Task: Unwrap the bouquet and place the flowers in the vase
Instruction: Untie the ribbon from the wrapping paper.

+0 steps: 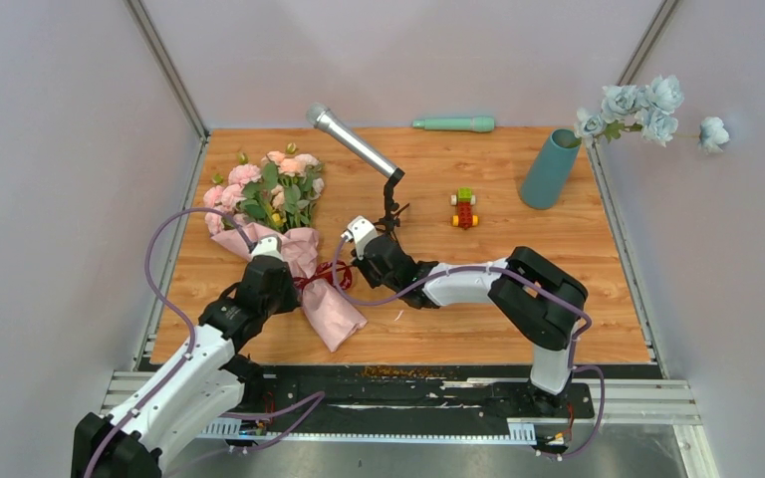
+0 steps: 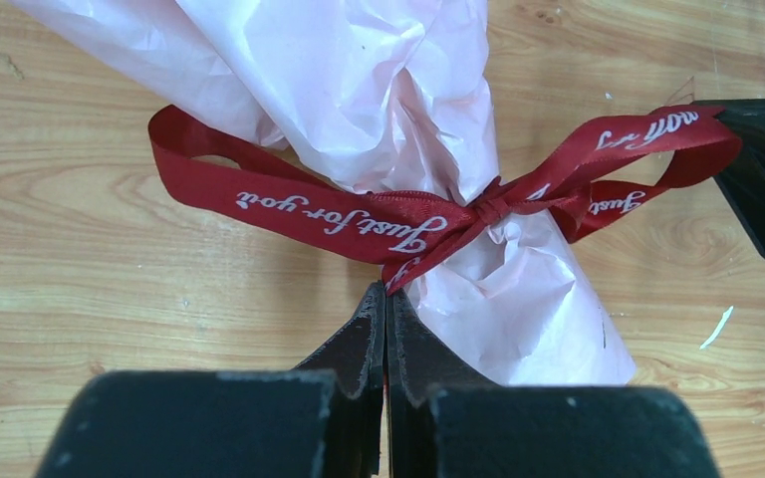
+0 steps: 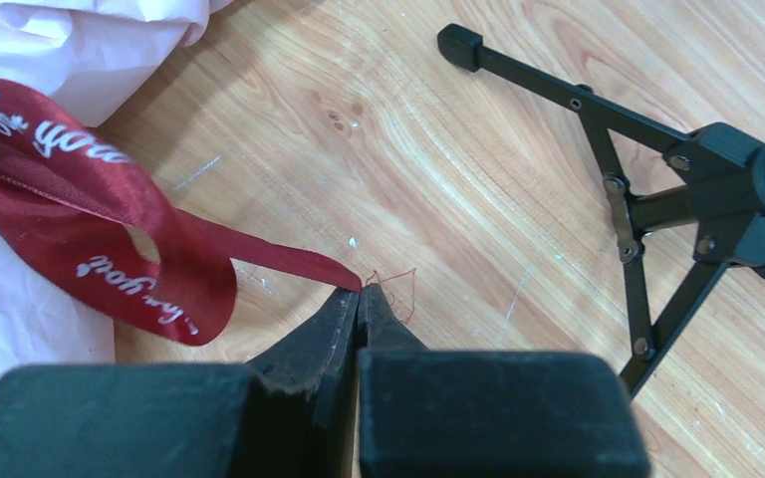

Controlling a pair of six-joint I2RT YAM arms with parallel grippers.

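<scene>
Both my left gripper (image 2: 386, 291) and right gripper (image 3: 361, 294) clamp tails of the red ribbon (image 2: 359, 214); the bouquet (image 1: 299, 249) lies left of centre, flowers (image 1: 277, 184) in its paper wrap (image 2: 359, 90); the vase (image 1: 550, 169) stands upper right.

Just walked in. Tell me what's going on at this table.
Two robot arms are starting to unwrap the bouquet, which lies on the wooden table. The left gripper is shut on one tail of the dark red ribbon just below the knot. The right gripper pinches the tip of the other tail off to the side. The bow is still tied and the pink paper wrap is still on. The teal vase stands at the far right, with only light blue roses in it so far.
</scene>
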